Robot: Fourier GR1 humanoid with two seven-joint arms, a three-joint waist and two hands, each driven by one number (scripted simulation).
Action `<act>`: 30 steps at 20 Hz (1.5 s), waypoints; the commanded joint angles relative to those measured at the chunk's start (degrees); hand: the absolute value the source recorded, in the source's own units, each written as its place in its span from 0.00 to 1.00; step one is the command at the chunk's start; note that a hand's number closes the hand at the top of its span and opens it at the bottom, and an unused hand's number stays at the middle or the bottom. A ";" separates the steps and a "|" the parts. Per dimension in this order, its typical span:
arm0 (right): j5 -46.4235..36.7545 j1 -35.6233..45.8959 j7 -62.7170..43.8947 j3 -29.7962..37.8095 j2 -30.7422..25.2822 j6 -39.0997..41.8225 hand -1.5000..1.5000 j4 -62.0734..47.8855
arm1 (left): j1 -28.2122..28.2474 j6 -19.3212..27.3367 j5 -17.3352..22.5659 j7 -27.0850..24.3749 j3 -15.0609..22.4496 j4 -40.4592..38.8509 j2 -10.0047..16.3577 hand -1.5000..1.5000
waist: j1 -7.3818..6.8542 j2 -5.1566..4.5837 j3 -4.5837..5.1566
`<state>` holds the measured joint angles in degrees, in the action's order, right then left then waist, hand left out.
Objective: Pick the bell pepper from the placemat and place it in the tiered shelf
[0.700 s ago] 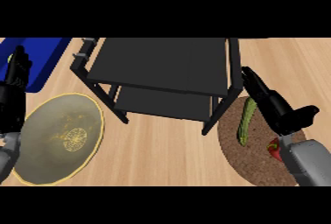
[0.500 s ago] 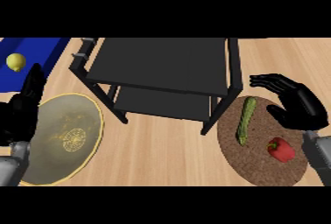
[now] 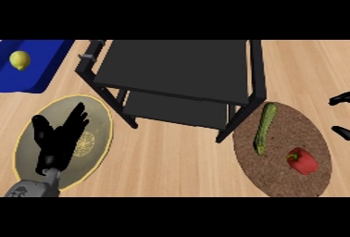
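**Right hand slipping out of view while the pepper is still waiting**

The red bell pepper [image 3: 302, 160] is lying on the lower right part of the round brown placemat [image 3: 270, 172], on its side, with nothing touching it. A cucumber [image 3: 265, 128] is lying just beside it, toward the shelf, the two apart.

Half a second ago the right hand was hovering over the placemat's upper edge. Now the right hand [image 3: 342, 98] is showing only as two dark slivers at the view's right border, well away from the pepper. Whether it is spread or curled I cannot tell, since most of it is cut off.

The left hand [image 3: 60, 139] has come inward from the left edge and is now hanging over the gold-rimmed plate [image 3: 100, 124], fingers [image 3: 79, 113] straight, slightly apart and holding nothing.

The black tiered shelf [image 3: 178, 65] is standing between the plate and the placemat, with its top and lower tiers looking bare. A lemon [image 3: 20, 60] is sitting on the blue tray [image 3: 42, 75] at the upper left, playing no part in this.

For the task, this is reading as the approach stage, not yet a grasp. The pepper is sitting on the right hand's side, so that hand is probably needing to come back in over the placemat and settle down around the pepper without nudging the cucumber.
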<state>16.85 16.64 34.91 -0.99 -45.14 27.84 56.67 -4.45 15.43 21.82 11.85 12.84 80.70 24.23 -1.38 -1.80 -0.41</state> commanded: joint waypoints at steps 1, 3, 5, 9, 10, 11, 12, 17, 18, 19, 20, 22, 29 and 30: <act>-3.54 -0.01 13.08 0.09 -5.05 10.68 0.00 -8.37 | -0.23 -2.58 1.98 1.24 -0.10 -2.14 -0.54 0.50 | -0.80 0.15 -0.10; -6.44 -0.38 17.79 -1.87 -5.69 11.91 0.00 -8.26 | 1.91 -2.64 1.94 1.52 1.16 -0.79 -1.32 0.50 | -1.19 0.64 -0.09; -7.33 -0.55 19.30 -3.57 -9.51 16.17 0.00 -6.93 | 0.20 -3.15 2.36 2.43 0.70 -1.45 -1.13 0.50 | -0.44 0.80 -0.04; -10.16 -1.04 22.68 -7.06 -13.26 17.02 0.00 -5.29 | 0.18 -2.18 1.30 1.13 1.01 -3.26 -2.45 0.50 | -0.28 0.82 -0.03; -11.52 -0.80 23.71 -8.22 -13.07 15.33 0.00 -4.13 | 0.46 -1.85 0.91 0.65 1.06 -3.23 -2.69 0.50 | -0.33 1.00 0.04; -13.17 -2.22 24.93 -9.99 -13.41 14.13 0.00 -2.09 | 0.86 -3.68 1.77 -0.22 0.06 -4.74 -1.87 0.50 | 0.32 1.14 0.15; -13.77 -2.46 25.49 -10.11 -16.58 14.91 0.00 -2.72 | 1.44 -3.68 3.04 0.87 -0.97 -2.44 -1.27 0.50 | -0.10 1.35 0.13; -16.31 -3.37 23.36 -12.82 -19.33 9.96 0.00 2.00 | -0.75 -2.67 1.00 0.63 -1.12 -5.53 -2.36 0.50 | 1.44 1.68 0.39; -15.74 -3.07 19.58 -12.26 -18.73 8.24 0.00 3.81 | 0.57 -2.98 0.49 0.04 -0.74 -6.05 -2.95 0.50 | 1.44 1.77 0.43; -17.59 -2.51 21.01 -12.63 -16.08 5.54 0.00 0.66 | -0.52 -4.16 1.09 1.80 -1.44 -4.08 -1.78 0.50 | 1.01 1.69 0.37; -15.72 -3.73 14.54 -11.63 -16.79 4.67 0.00 6.63 | 1.52 -4.53 0.69 0.14 -2.09 -5.47 -1.98 0.50 | 1.48 1.86 0.44; -15.64 -3.87 11.11 -11.51 -14.85 3.00 0.00 7.62 | 2.55 -5.20 0.53 -1.43 -2.28 -5.71 -3.18 0.50 | 1.37 1.82 0.44; -18.83 -6.12 -1.90 -11.56 -12.02 -1.32 0.00 16.19 | 5.57 -7.71 -0.53 -2.97 -3.66 -6.11 -3.48 0.50 | 1.13 1.80 0.46; -19.19 -6.74 -3.45 -10.03 -13.15 -0.89 0.00 18.40 | 2.77 -8.66 0.64 -0.01 -5.57 -6.03 -2.26 0.50 | 1.46 1.85 0.45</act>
<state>-0.76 10.09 35.73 -11.32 -59.24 25.45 71.75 -2.30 9.18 21.99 11.25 8.72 77.08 21.63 0.03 0.38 -0.33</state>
